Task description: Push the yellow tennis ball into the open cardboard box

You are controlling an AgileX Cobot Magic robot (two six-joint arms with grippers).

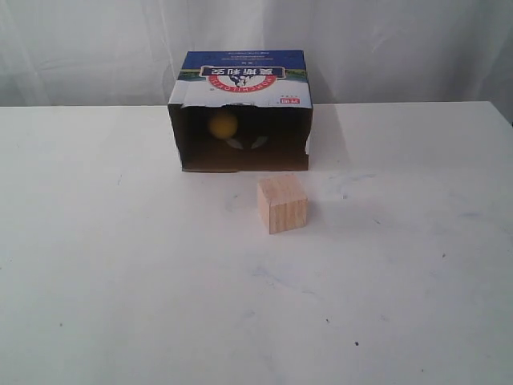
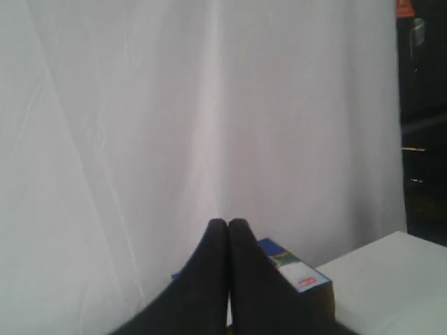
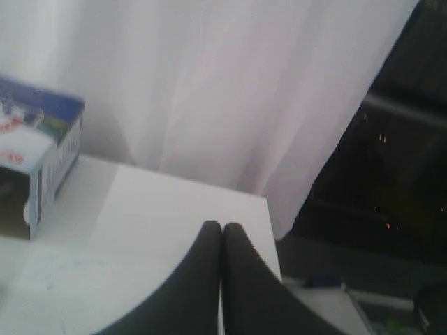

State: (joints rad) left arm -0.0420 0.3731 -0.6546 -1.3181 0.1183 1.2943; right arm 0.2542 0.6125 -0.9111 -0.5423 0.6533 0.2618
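The open cardboard box (image 1: 240, 84) lies on its side at the back middle of the white table, its dark mouth facing the front. Deep inside that mouth sits the yellow tennis ball (image 1: 223, 124), dim in the shadow. Neither arm shows in the exterior view. My left gripper (image 2: 228, 225) is shut with nothing between its black fingers, raised, with the box's blue printed top (image 2: 293, 269) just behind them. My right gripper (image 3: 222, 227) is shut and empty too, held high and pointing toward the table's far right corner, well away from the box (image 3: 38, 150).
A pale wooden cube (image 1: 282, 203) stands on the table (image 1: 120, 265) just in front of the box's mouth, slightly to the right. White curtains hang behind the table. Beyond the table's right edge is a dark area with equipment (image 3: 391, 209).
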